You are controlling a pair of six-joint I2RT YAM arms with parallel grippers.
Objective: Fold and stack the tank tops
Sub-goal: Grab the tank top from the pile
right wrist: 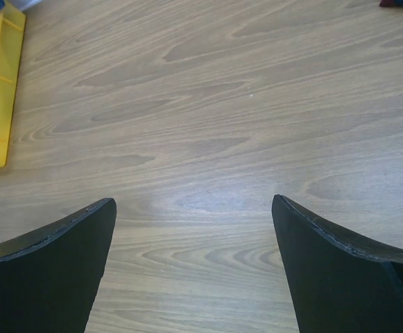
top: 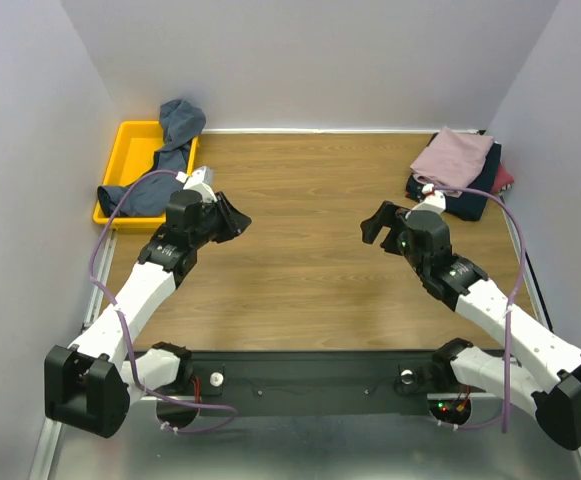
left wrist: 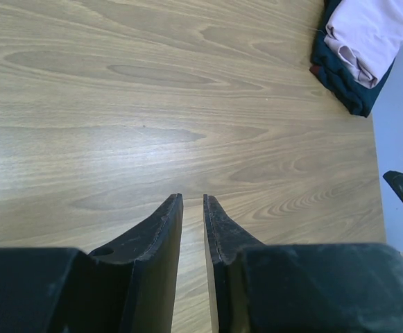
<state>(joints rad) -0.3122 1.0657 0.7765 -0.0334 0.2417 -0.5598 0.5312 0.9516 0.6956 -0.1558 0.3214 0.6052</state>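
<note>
Stack of folded tank tops (top: 457, 172) sits far right, mauve-pink uppermost. 1 slate-blue cloth tank top (top: 178, 135) droops over the yellow plastic tray (top: 120, 185), far left. Left gripper (top: 238, 222) slightly open, empty; right gripper (top: 374, 226) spread wide, empty. Next, likely: left fetches the blue one.

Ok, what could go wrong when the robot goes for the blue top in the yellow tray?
The slate-blue tank top lies crumpled over the far rim of the yellow tray, so pulling it might drag the tray too. The left gripper is only slightly open; unless it opens wider, it would only poke the cloth. The pile under the mauve-pink tank top could get knocked crooked.
</note>
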